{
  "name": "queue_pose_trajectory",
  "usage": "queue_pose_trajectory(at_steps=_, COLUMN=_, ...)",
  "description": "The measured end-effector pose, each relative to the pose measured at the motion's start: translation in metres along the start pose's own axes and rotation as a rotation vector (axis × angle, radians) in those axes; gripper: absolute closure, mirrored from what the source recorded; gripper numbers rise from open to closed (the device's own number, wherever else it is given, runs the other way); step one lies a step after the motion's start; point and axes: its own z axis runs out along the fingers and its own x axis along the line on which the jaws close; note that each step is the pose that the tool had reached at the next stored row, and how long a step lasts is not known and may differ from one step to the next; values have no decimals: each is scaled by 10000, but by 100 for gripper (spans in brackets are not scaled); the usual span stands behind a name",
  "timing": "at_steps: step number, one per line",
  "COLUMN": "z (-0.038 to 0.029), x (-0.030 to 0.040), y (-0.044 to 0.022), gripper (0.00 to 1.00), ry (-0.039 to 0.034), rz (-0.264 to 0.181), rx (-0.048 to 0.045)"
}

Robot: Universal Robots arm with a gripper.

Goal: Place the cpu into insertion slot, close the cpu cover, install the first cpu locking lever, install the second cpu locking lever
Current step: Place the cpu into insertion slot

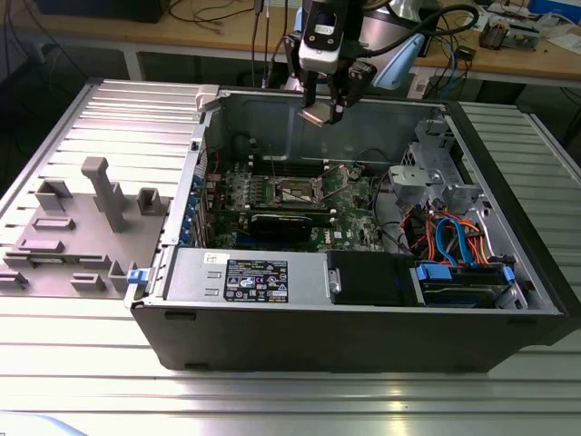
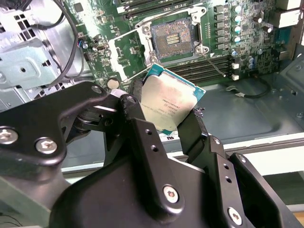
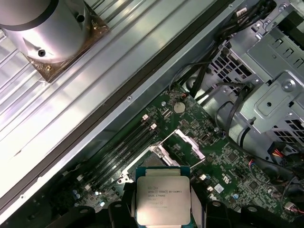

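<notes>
Leftmost in the exterior view, a grey moulded fixture (image 1: 82, 227) lies on the ribbed counter (image 1: 272, 400) beside the open computer case (image 1: 363, 341). Inside, on the green board, the insertion slot (image 1: 297, 193) sits bare, with the cpu cover (image 2: 129, 46) swung open beside it and a black graphics card (image 1: 289, 223) just nearer the camera. Above the case's back wall hangs the tool (image 1: 324, 111), clenched on the cpu (image 1: 315, 114), well apart from the slot. Further right, a metal drive cage (image 1: 445, 168) and blue and orange cables (image 1: 449, 241) crowd the case.
</notes>
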Motion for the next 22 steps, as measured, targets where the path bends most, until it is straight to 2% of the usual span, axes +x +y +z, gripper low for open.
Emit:
queue_pose_trajectory(at_steps=3, z=1, x=-1, y=0, gripper=46, ry=-54, rz=605, rx=-9)
queue_pose_trajectory(at_steps=15, z=1, x=0, y=0, gripper=46, ry=-58, rz=647, rx=-10)
queue_pose_trajectory(at_steps=22, z=1, x=0, y=0, gripper=46, ry=-75, rz=843, rx=-15)
